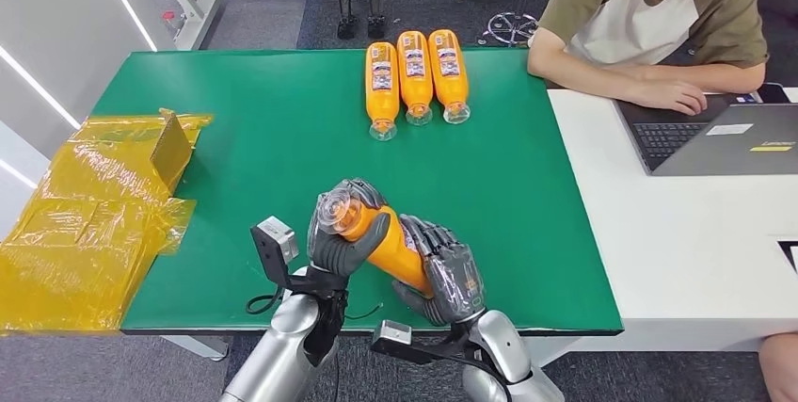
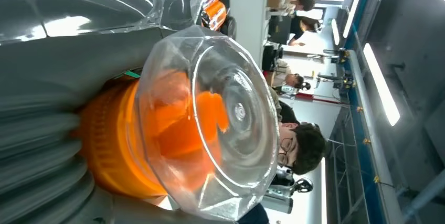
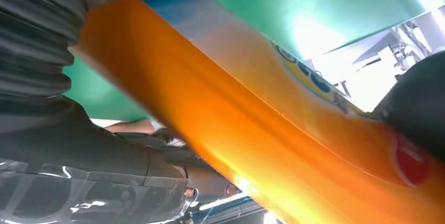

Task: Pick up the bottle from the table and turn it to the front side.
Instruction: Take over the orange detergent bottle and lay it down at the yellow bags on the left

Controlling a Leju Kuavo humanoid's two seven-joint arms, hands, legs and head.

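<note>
Green matting covers the work table (image 1: 263,138) in front of us, with a white desk (image 1: 678,233) butted against its right side. We count four orange plastic bottles with clear caps. Three of them (image 1: 415,76) lie side by side at the far edge of the green table, caps pointing toward us. The fourth orange bottle (image 1: 381,237) is lifted off the table near its front edge, tilted, and held by both our hands. Our left hand (image 1: 346,237) wraps its fingers around the neck just below the clear cap (image 2: 210,124). Our right hand (image 1: 442,270) clasps the lower body, where the label (image 3: 294,72) shows. One crumpled sheet of yellow plastic wrapping (image 1: 89,214) lies over the table's left edge. One person (image 1: 649,25) sits at the white desk with one grey laptop (image 1: 725,138).
</note>
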